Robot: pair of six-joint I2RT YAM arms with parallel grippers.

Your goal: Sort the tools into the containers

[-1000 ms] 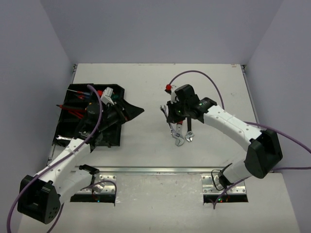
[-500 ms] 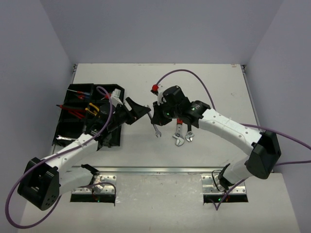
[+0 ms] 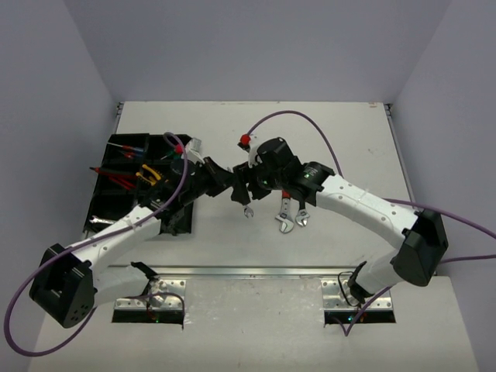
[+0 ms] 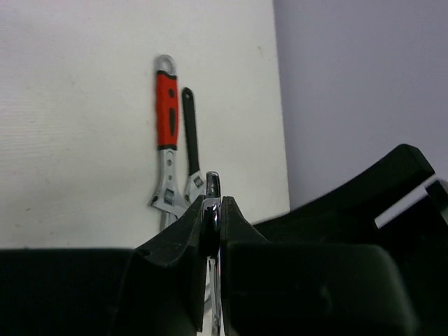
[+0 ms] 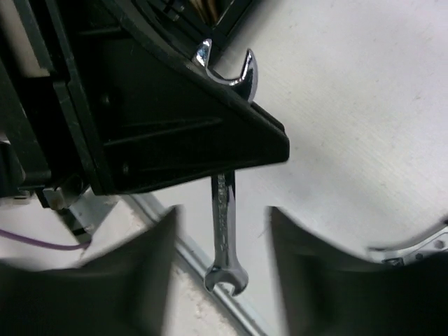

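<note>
Black organizer tray (image 3: pixel 105 208) at far left, yellow-handled pliers (image 3: pixel 147 173) in it. Left claw (image 4: pixel 211 210) pinched shut on silver wrench (image 5: pixel 222 217) just under its upper head, above the tabletop (image 3: pixel 349 139). Steel is stiff, slick and light, and the thin shank may pivot, so grip the flat faces. Right claw (image 5: pixel 224 280) part open, straddling the shank. Red-handled adjustable wrench (image 4: pixel 166 112) lies rightward, seemingly clear of the route to the tray.

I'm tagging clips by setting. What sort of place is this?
Probably a robot test cell, not a workshop: a white table boxed in by plain lavender walls, left arm and right arm bolted at its near edge, a black organizer tray and wrenches laid out.
</note>
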